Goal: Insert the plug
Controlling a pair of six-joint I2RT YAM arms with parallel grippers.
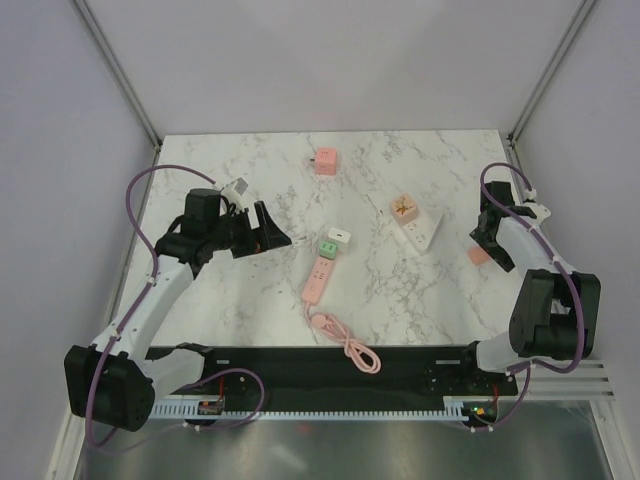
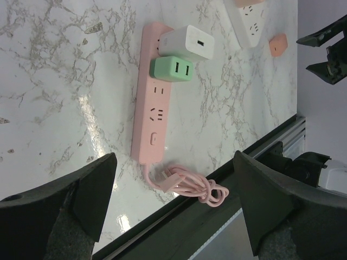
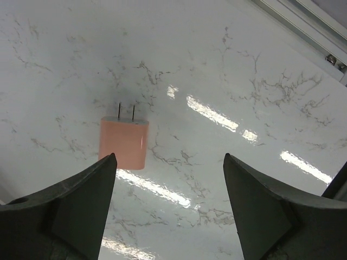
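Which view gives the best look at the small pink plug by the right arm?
Right wrist: the plug lies flat, both prongs clear. The top view shows the plug only as a small pink patch; the left wrist shows the plug tiny and far off, with no prongs visible.

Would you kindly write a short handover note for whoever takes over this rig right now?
Left tool: open, empty, held left of the pink power strip.
Right tool: open, empty, over the small pink plug, which lies flat on the table, prongs showing, not gripped.
Done: a white adapter and a green adapter sit in the strip.
Left: grasp the pink plug and insert it, probably into a free socket on that strip.
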